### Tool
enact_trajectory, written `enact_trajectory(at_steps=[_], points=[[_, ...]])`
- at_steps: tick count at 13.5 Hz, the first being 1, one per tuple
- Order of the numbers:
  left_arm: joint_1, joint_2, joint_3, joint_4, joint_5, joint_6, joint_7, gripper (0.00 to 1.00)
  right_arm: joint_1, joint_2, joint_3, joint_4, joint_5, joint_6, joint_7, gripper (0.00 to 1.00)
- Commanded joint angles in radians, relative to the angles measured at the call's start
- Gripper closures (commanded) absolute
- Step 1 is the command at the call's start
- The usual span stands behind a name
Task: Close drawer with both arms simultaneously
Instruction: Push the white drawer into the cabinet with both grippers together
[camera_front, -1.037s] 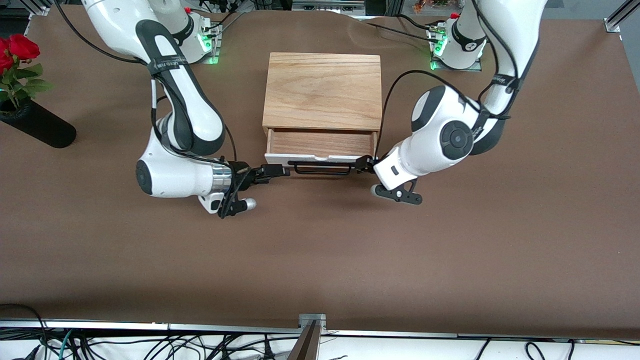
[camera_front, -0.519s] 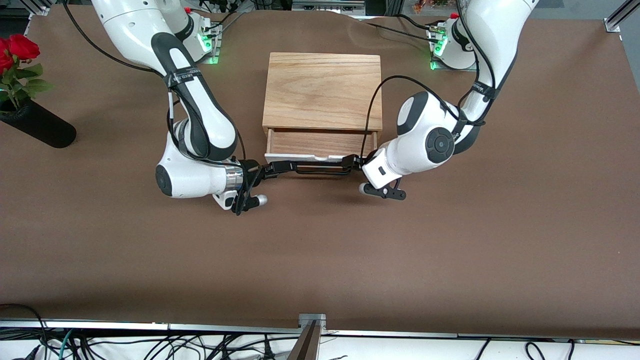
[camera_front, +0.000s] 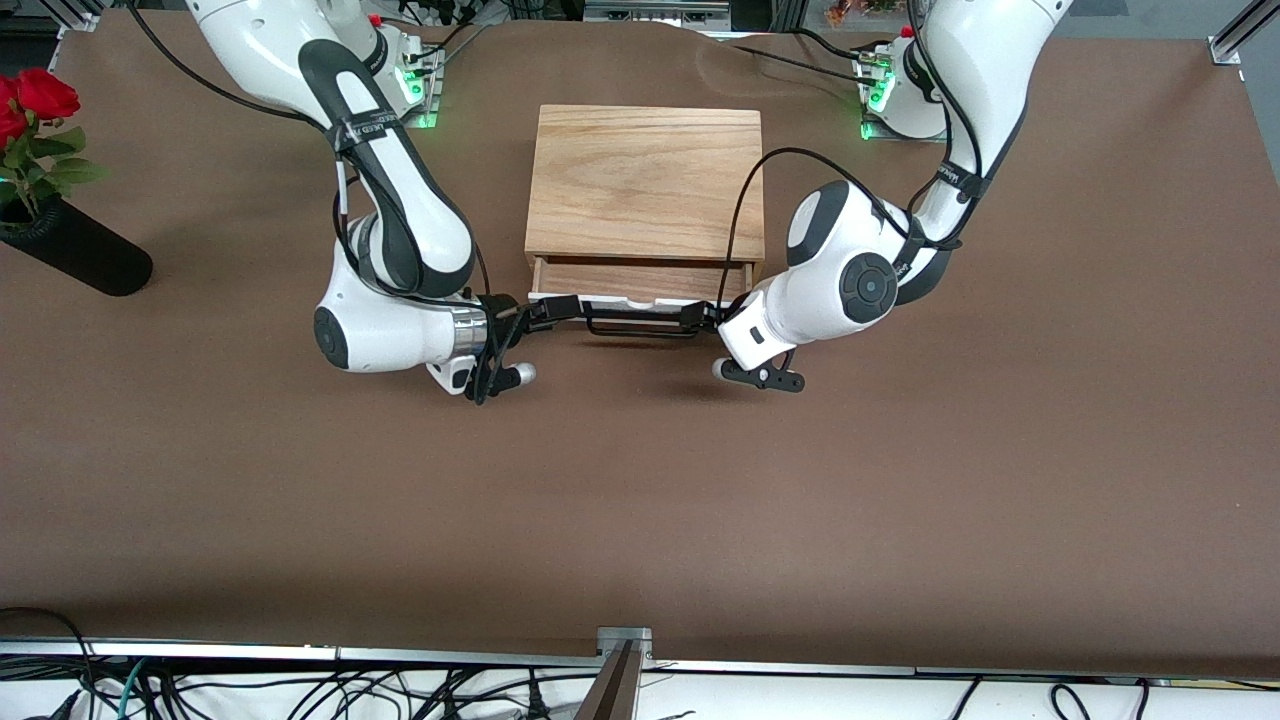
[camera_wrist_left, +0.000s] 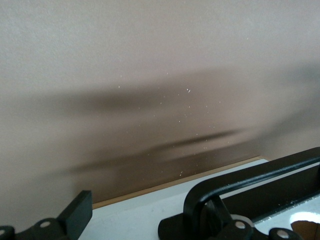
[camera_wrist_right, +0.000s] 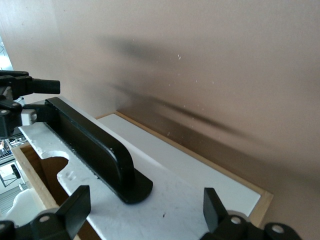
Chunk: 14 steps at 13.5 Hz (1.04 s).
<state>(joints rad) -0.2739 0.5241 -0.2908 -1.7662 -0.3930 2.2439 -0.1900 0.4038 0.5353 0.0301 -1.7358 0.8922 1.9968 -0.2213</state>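
While the drawer (camera_front: 640, 282) sticks a little way out of the wooden box (camera_front: 645, 180) in the middle of the worktop (camera_front: 640, 500), both hands sit at its white front. The right hand (camera_front: 562, 306) is spread wide around the 9 o'clock end of the black handle (camera_front: 640, 328). The left hand (camera_front: 697, 316) is spread too, at the 3 o'clock end. A black vase (camera_front: 75, 255) with red roses (camera_front: 30, 100) stands at 9 o'clock from the box, toward the right arm's end.

The right gripper (camera_wrist_right: 142, 212) stands spread wide at the drawer (camera_wrist_right: 200, 185)'s white front panel, one finger either side of the black bar handle (camera_wrist_right: 92, 147)'s end; brown table (camera_wrist_right: 210, 65) below; the left gripper (camera_wrist_right: 22, 92) at the handle's other end.
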Motion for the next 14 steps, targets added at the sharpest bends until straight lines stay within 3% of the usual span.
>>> enact_trajectory(at_steps=[1,5,14], points=[[0.002,-0.029,-0.016,-0.039,-0.026,-0.023,0.007,0.00,0.001,-0.070,0.014,-0.105,0.017,0.011,-0.035,0.00],[0.005,-0.029,-0.022,-0.050,-0.026,-0.114,0.009,0.00,0.001,-0.097,0.050,-0.185,0.019,0.071,-0.041,0.00],[0.007,-0.052,-0.025,-0.049,-0.026,-0.320,0.007,0.00,0.001,-0.110,0.091,-0.246,0.036,0.106,-0.041,0.00]])
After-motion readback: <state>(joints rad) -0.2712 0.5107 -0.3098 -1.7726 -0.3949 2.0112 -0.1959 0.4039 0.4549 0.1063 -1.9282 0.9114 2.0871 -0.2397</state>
